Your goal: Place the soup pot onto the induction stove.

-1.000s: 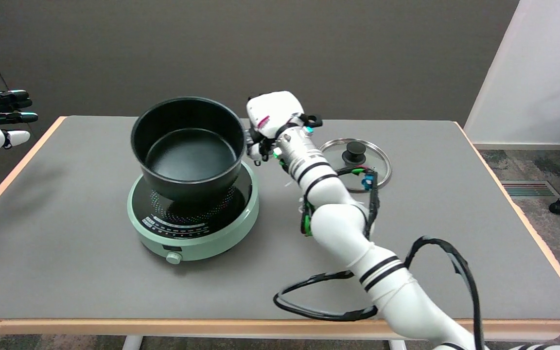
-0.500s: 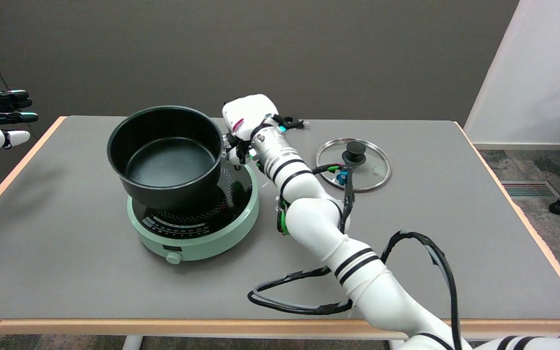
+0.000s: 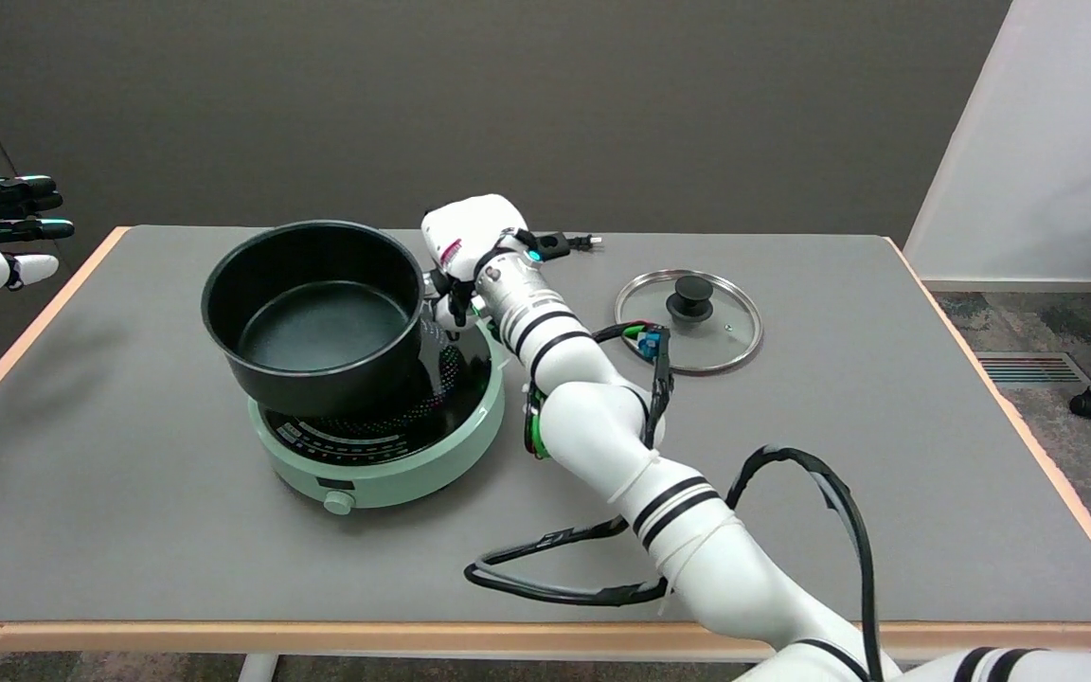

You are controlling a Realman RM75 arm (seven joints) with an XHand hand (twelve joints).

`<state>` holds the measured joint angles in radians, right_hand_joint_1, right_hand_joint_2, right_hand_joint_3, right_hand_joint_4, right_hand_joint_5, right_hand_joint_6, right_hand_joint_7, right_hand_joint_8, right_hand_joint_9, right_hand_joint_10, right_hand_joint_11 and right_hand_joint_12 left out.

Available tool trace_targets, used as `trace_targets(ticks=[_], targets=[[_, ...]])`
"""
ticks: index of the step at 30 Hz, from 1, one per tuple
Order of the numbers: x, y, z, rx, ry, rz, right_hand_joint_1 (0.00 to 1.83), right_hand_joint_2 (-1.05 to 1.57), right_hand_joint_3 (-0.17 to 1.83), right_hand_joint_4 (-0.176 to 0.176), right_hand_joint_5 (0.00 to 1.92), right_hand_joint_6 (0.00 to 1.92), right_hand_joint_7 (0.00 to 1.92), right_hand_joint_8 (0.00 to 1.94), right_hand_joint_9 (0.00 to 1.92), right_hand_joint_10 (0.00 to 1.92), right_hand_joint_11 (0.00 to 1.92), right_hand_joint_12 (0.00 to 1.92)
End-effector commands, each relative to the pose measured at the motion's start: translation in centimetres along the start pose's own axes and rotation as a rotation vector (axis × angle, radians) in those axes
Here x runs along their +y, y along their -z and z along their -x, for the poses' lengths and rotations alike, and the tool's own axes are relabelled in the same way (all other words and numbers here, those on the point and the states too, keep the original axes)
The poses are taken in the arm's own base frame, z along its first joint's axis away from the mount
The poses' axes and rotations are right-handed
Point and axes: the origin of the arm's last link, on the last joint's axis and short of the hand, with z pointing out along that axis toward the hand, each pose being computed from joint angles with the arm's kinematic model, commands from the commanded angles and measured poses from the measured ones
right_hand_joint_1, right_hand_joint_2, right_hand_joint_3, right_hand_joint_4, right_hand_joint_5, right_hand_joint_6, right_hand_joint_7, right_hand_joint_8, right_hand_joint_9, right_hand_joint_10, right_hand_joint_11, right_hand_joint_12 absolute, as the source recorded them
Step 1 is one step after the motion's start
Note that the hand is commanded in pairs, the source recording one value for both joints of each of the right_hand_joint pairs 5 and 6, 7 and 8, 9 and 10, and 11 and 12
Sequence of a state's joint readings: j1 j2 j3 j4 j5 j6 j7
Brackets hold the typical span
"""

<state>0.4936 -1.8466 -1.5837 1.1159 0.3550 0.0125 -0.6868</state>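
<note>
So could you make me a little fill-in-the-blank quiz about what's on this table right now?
1. The robot hand holds the black ____ by its right side.
2. The pot hangs over the ____ half of the green stove.
3. The glass lid lies flat on the ____, to the right of the stove.
4. Inside, the pot is ____.

Missing words: pot; left; table; empty
</note>
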Motion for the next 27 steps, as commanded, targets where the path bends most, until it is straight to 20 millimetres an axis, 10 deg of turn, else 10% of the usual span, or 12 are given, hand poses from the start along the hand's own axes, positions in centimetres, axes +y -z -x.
trace_targets(ticks=[1, 27], targets=[[-0.5, 0.0, 0.9, -0.114, 0.028, -0.036, 0.95, 1.32, 0.73, -0.074, 1.85, 1.85, 1.85, 1.85, 1.85, 1.85, 1.85, 1.85], [1.2, 0.6, 0.9, -0.201, 0.102, -0.024, 0.92, 1.36, 0.75, -0.075, 1.85, 1.85, 1.85, 1.85, 1.85, 1.85, 1.85, 1.85]])
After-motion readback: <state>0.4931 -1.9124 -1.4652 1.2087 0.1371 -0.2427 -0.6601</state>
